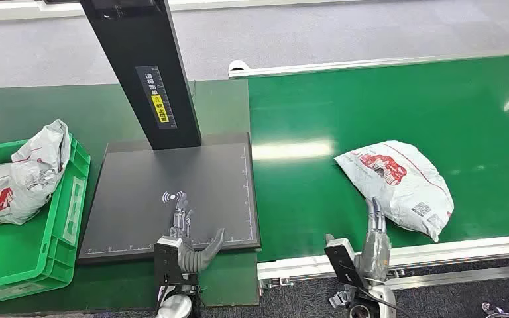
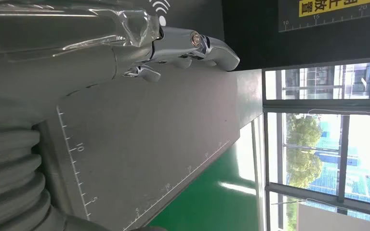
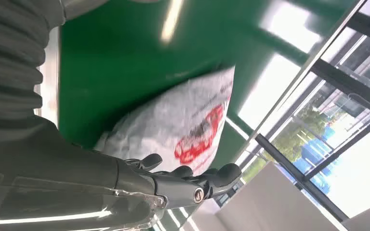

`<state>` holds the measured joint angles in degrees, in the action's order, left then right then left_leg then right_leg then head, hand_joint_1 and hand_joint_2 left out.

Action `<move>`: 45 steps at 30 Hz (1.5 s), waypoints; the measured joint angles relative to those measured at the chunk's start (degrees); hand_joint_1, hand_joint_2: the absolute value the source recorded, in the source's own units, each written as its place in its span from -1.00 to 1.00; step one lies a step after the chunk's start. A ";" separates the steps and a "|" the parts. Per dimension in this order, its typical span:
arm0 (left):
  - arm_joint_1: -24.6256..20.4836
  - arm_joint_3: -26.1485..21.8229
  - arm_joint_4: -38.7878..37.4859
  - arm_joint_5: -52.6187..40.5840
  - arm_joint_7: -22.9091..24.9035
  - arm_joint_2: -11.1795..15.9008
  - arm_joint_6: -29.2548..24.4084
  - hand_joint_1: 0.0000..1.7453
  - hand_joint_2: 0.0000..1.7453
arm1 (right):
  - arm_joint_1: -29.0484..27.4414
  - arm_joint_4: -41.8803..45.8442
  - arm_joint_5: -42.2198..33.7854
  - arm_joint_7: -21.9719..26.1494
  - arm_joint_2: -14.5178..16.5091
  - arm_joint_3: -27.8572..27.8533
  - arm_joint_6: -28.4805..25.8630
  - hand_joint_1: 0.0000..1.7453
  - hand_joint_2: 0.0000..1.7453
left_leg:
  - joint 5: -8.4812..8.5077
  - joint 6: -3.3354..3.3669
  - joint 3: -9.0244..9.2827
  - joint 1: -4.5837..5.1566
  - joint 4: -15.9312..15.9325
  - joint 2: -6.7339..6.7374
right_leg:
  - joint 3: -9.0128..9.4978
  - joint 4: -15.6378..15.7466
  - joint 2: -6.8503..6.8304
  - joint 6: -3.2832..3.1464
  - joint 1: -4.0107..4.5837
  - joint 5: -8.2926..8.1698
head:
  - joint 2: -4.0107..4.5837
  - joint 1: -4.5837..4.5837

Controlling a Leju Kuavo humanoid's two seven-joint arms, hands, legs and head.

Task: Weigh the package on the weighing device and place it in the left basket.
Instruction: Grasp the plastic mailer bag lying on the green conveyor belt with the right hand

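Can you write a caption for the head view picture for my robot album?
Right hand reaches toward the white package on the green belt.

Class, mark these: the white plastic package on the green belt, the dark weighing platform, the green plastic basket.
white plastic package (image 1: pixel 397 182), head view, its middle.
dark weighing platform (image 1: pixel 172 179), head view, bare top.
green plastic basket (image 1: pixel 73 199), head view, right wall.

2 pkgs (image 1: pixel 397 182) (image 1: pixel 20 175), 1 green basket (image 1: pixel 53 255), 1 scale plate (image 1: pixel 172 192), 2 hands (image 1: pixel 189 242) (image 1: pixel 374 242).
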<state>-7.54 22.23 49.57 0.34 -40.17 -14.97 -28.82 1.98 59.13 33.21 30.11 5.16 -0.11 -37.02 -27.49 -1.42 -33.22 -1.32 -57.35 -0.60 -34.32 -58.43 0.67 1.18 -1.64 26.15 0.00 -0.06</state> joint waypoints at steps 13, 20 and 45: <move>0.56 3.13 0.90 -0.90 0.00 0.60 1.52 -1.00 1.00 | 9.25 12.58 8.83 -13.25 -8.00 -4.22 9.66 -1.00 1.00 | 0.09 0.12 0.01 0.08 -0.03 0.01 | 0.00 0.00 0.01 0.17 -0.09 -0.16 | 0.00 -0.02; 0.26 4.31 0.83 -1.12 0.00 0.92 1.62 -1.00 1.00 | 16.91 7.44 7.98 -14.59 -11.13 -6.97 11.75 -1.00 1.00 | 0.10 0.13 0.00 0.09 -0.04 -0.02 | -0.02 0.00 0.00 0.19 -0.11 -0.16 | 0.00 -0.04; -0.54 5.67 -0.11 1.01 0.00 1.29 2.57 -1.00 1.00 | 33.52 -33.65 20.14 -34.68 -16.10 -8.39 28.30 -1.00 1.00 | 0.15 0.21 -0.22 0.14 -0.04 -0.04 | -0.19 0.00 -0.06 0.24 -0.15 -0.19 | 0.00 -0.03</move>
<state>-8.09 27.89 49.46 1.35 -40.17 -13.68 -26.24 35.50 25.48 53.35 -4.57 -10.94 -8.50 -8.72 -27.34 -1.21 -33.44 -1.18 -57.39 -0.64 -34.51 -58.44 0.61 1.42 -1.79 25.96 0.00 -0.09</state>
